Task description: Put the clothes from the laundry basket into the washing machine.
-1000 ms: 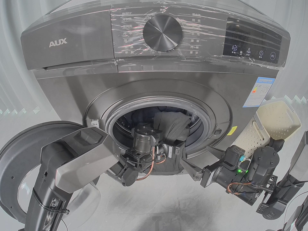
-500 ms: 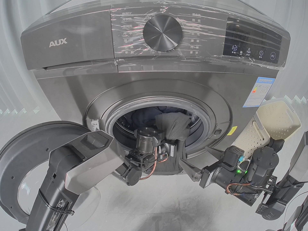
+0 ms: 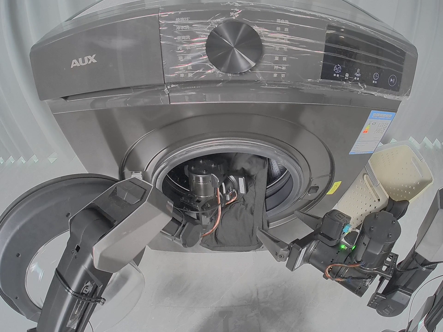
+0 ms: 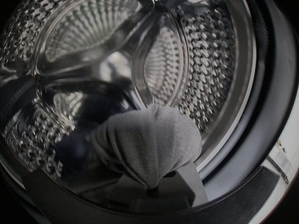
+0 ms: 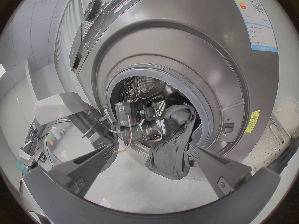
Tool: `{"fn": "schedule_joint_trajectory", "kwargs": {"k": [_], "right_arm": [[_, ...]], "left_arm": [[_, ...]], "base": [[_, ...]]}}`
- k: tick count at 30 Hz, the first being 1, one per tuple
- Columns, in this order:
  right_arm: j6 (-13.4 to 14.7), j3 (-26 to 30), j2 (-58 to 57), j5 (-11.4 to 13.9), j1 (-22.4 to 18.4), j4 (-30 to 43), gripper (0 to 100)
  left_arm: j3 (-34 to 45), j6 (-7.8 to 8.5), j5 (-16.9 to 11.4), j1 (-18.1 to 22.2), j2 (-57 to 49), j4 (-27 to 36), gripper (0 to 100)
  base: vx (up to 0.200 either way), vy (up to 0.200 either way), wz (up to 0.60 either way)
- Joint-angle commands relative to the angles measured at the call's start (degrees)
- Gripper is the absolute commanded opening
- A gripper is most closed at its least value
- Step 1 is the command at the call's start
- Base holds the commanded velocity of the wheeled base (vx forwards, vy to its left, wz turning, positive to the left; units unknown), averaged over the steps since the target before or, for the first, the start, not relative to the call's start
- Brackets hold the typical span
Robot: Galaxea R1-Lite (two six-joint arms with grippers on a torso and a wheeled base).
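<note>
The left gripper (image 3: 236, 184) sat inside the mouth of the washing machine (image 3: 138, 130), closed on a bunch of the dark grey garment (image 3: 235, 222), its fingers buried in cloth. Most of the garment hung out over the near lip of the opening (image 3: 295, 187). If released there, the weight of that tail would likely drag the garment back out onto the floor, or it would snag in the door (image 3: 27, 227). The right gripper (image 3: 277, 221) waited low and to the right, fingers spread and empty, near the laundry basket (image 3: 397, 171).
</note>
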Motion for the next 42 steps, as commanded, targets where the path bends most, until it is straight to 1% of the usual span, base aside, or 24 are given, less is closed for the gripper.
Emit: {"fn": "schedule_joint_trajectory", "kwargs": {"k": [1,4,6,7,10,13,15,16,17,19,21,23,28,31,34,42], "right_arm": [[-0.01,-0.04,0.24,-0.01,0.34,-0.08,100],[-0.01,0.05,0.24,-0.01,0.34,-0.08,100],[0.26,0.05,0.24,-0.01,0.34,-0.08,100],[0.34,0.05,0.24,-0.01,0.34,-0.08,100],[0.34,0.05,0.24,-0.01,0.34,-0.08,100],[0.34,0.05,0.24,-0.01,0.43,-0.08,100],[0.34,0.05,0.24,-0.01,0.34,-0.08,100],[0.34,0.05,0.24,-0.01,0.34,-0.08,100],[0.34,0.05,0.24,-0.01,0.43,0.01,100],[0.34,-0.04,0.24,-0.01,0.43,-0.08,100],[0.34,-0.04,0.24,-0.01,0.43,-0.08,100],[0.34,0.05,0.24,-0.1,0.43,-0.08,100],[0.34,0.05,0.33,-0.1,0.69,-0.08,100],[0.34,0.05,0.33,-0.1,0.69,-0.08,100],[0.34,0.05,0.33,-0.1,0.69,-0.08,100],[0.34,-0.04,0.33,-0.1,0.69,-0.08,100]], "left_arm": [[-13.72,0.01,4.44,2.36,4.95,0.37,0],[-15.92,0.01,4.79,2.45,5.75,0.73,0],[-15.56,-0.08,4.79,2.27,5.75,0.81,0],[-15.3,-0.08,4.79,2.27,5.75,0.81,100],[-14.16,-0.26,4.79,1.92,5.39,0.81,100],[-10.03,-1.05,4.79,1.48,3.55,0.81,100],[-6.07,-1.22,4.35,0.87,1.53,0.9,100],[-6.07,-1.22,4.35,0.87,1.53,0.9,100],[-1.5,-1.13,3.56,0.16,-0.58,1.08,100],[1.57,-1.13,2.42,-0.45,-1.99,1.08,100],[5.35,-1.22,0.31,-1.33,-3.57,1.08,100],[7.9,-1.13,-0.66,-1.95,-4.45,1.08,100],[10.98,-1.05,-1.89,-3.0,-4.27,0.64,100],[11.59,-0.87,-2.07,-3.35,-3.66,0.55,100],[11.16,-0.61,-2.07,-3.35,-2.34,0.37,100],[10.54,-0.52,-2.07,-3.44,-0.23,0.2,100]], "base": [[0.0,0.0,0.0],[0.0,0.0,0.0],[0.0,0.0,0.0],[0.0,0.0,0.0],[0.0,0.0,0.0],[0.0,0.0,0.0],[0.0,0.0,0.0],[0.0,0.0,0.0],[0.0,0.0,0.0],[0.0,0.0,0.0],[0.0,0.0,0.0],[0.0,0.0,0.0],[0.0,0.0,0.0],[0.0,0.0,0.0],[0.0,0.0,0.0],[0.0,0.0,0.0]]}}
